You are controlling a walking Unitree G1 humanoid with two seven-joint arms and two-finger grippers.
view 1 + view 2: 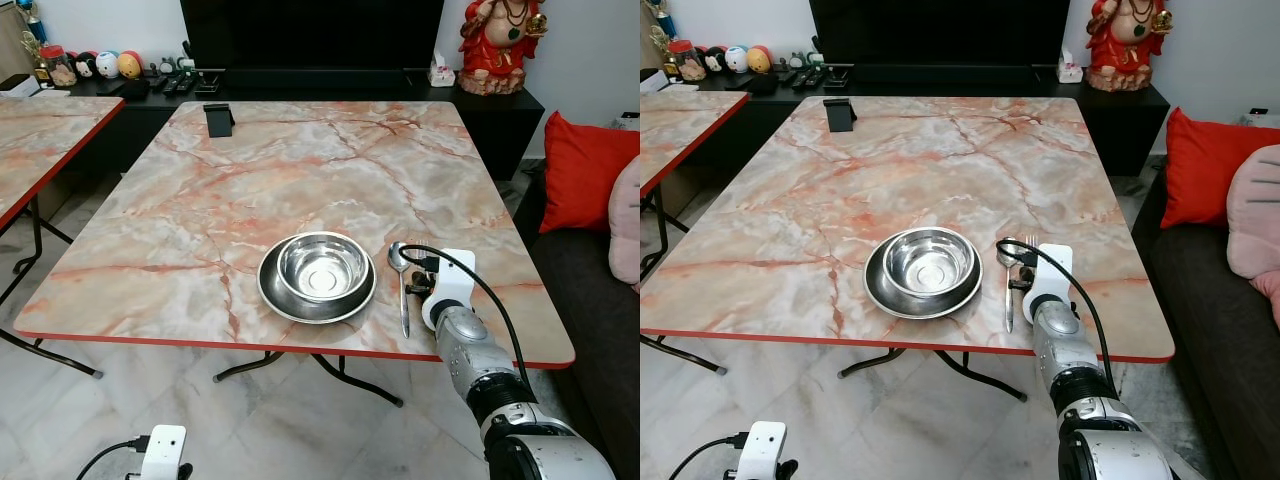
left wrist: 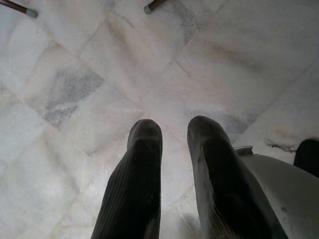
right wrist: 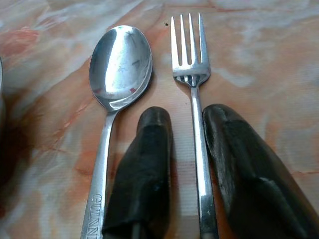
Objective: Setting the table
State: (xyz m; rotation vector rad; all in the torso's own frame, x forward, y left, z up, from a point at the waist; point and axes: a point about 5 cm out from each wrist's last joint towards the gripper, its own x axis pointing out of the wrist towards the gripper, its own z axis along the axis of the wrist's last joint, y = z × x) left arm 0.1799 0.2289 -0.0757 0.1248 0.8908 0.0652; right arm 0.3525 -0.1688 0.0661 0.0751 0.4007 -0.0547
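the right gripper [image 3: 185,124] has its fingers around the fork [image 3: 192,74], not squeezing, beside the spoon [image 3: 117,74] and bowl [image 1: 322,266]; the left gripper [image 2: 172,137] hangs loose.

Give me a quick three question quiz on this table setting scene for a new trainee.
1. True or false: the bowl sits inside the plate.
2. What lies between the right gripper fingers: A spoon, B fork, C nothing?
3. Fill in: the left gripper hangs over the ____.

Key: 1 true. 2 B; the fork handle runs between the spread fingers. 3 floor.
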